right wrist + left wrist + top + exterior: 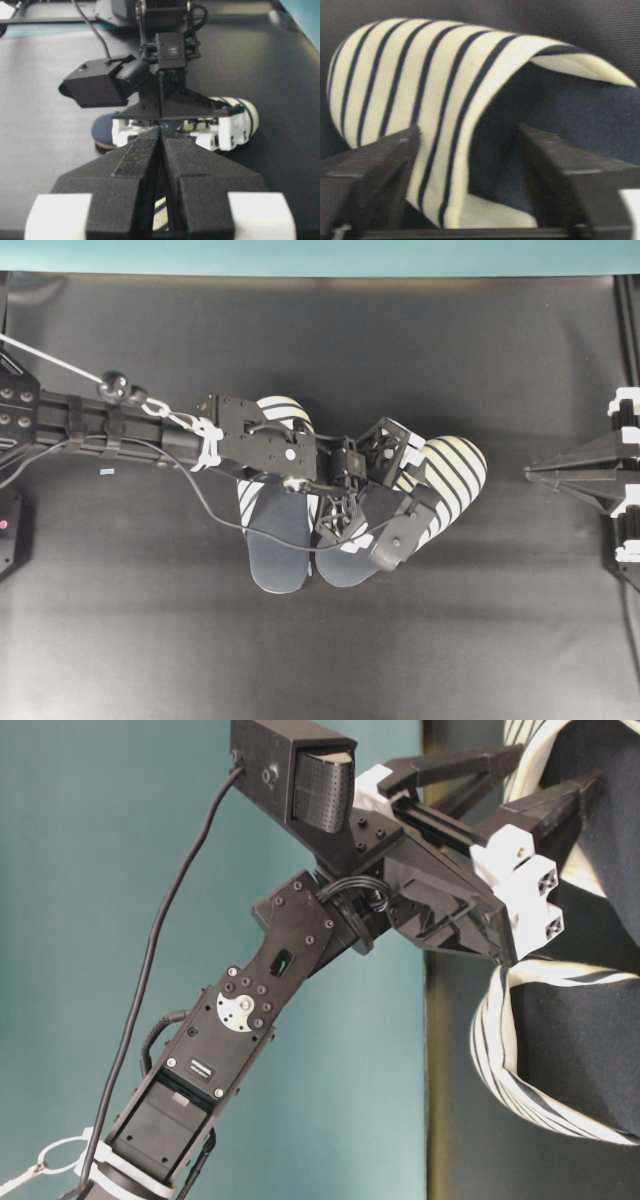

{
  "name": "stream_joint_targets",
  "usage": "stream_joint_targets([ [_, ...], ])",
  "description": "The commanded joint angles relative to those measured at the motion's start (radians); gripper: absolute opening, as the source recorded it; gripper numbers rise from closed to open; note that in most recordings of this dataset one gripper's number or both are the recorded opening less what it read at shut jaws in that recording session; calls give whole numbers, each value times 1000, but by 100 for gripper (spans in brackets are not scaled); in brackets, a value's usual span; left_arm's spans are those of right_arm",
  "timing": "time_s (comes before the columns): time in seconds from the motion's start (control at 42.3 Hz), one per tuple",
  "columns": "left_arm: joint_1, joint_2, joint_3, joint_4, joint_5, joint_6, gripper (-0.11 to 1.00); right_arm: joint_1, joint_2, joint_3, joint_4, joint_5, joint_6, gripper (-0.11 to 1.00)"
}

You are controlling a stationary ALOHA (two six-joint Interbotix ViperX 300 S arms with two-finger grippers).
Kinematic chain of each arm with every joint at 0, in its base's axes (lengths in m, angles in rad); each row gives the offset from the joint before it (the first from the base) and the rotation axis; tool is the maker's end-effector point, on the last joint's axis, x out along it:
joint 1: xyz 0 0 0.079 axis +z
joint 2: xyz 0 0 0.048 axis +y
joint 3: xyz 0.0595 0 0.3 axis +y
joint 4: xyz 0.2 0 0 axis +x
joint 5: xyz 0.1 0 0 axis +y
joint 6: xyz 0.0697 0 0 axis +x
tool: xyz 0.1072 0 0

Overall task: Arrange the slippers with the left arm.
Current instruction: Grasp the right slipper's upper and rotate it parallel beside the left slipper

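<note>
Two striped slippers lie side by side mid-table. The left slipper (272,535) points its toe away, while the right slipper (452,472) is angled with its toe to the right. My left gripper (385,490) is down over the right slipper. In the left wrist view its jaws (469,132) stand apart around the edge of the striped upper (440,95). One finger (375,170) is outside against the stripes. The other finger (570,170) is inside the opening over the navy insole (580,110). My right gripper (161,129) is shut and empty, far right.
The table is a black mat (320,660) with a teal wall (320,255) along the far edge. The right arm (590,470) is parked at the right border. The left arm's cable (215,510) droops across the left slipper.
</note>
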Motion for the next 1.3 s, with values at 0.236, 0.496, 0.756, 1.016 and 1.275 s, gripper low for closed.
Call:
stream_joint_targets([
  [0.236,-25,-25,-67,2,18,-155,2,3,-2,0,3,-9,6,1],
  [0.496,3,-80,-156,2,224,-422,1,3,-12,6,3,-9,5,1],
  [0.756,44,-147,-199,2,434,-598,1,3,-17,11,3,-8,5,1],
  [1.016,100,-156,-169,2,476,-773,1,3,-20,17,3,-11,5,1],
  [1.275,104,-140,-129,2,472,-792,1,3,-23,18,3,-9,5,1],
])
